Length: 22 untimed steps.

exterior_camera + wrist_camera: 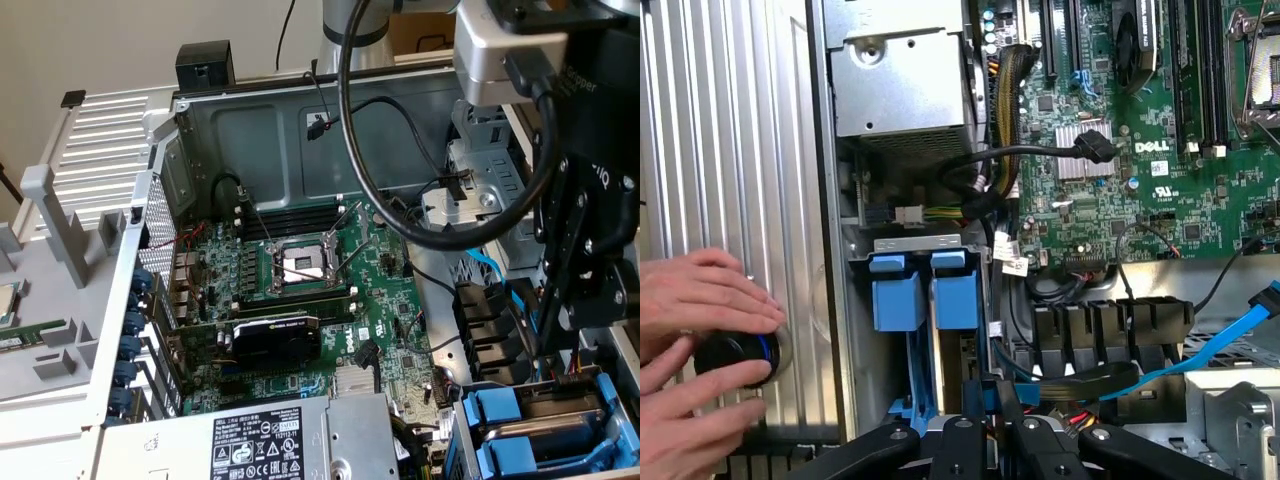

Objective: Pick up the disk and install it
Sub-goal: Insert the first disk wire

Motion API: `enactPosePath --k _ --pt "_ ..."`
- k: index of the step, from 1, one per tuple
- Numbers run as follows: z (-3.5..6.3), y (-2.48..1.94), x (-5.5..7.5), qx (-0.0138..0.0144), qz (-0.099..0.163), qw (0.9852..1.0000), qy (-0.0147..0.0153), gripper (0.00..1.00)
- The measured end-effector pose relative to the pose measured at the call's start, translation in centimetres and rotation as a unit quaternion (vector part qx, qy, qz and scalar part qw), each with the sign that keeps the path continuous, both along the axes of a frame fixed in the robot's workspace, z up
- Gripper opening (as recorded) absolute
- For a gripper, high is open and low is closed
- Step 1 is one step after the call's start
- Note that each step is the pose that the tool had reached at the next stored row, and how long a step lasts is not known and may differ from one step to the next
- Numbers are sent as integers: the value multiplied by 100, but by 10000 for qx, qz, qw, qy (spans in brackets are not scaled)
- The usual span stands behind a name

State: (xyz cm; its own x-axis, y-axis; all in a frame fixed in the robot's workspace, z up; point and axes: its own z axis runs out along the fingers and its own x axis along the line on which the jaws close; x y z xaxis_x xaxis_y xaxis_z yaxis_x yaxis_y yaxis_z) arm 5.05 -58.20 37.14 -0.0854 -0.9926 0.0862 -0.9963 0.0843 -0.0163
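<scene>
My black gripper (992,425) hangs over the blue drive bay (910,300) at the case's corner. Its fingers hold nothing; in the blue bay below them sits the disk (986,395), which I see edge-on, so its metal face and label are hidden. The disk stands upright just beside the bay's two blue caddy handles. In the exterior view the gripper (548,365) reaches down at the exterior view's right, right above the blue bay (500,420), where silver metal lies between blue rails.
A person's hands (700,300) hold a black round object (735,355) on the ribbed side panel. The grey power supply (290,440), the black graphics card (275,340), the motherboard (1140,150), black and blue cables (1200,345) and black cable clips (1110,325) crowd the case.
</scene>
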Motion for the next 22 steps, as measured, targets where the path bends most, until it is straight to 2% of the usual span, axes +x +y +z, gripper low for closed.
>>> enactPosePath --k 4,8,10,13,15,20,22 --pt "0 0 0 0 0 10000 0 16" --pt "-1 -27 -2 2 0 10000 -1 16" --pt "-4 -40 -1 32 0 10000 0 16" --pt "-24 -56 -1 96 0 10000 3 16" --pt "-39 -67 -1 121 0 9999 25 16" --pt "-55 -78 1 145 -1 9998 103 16" --pt "-58 -87 9 159 -1 9998 115 16"
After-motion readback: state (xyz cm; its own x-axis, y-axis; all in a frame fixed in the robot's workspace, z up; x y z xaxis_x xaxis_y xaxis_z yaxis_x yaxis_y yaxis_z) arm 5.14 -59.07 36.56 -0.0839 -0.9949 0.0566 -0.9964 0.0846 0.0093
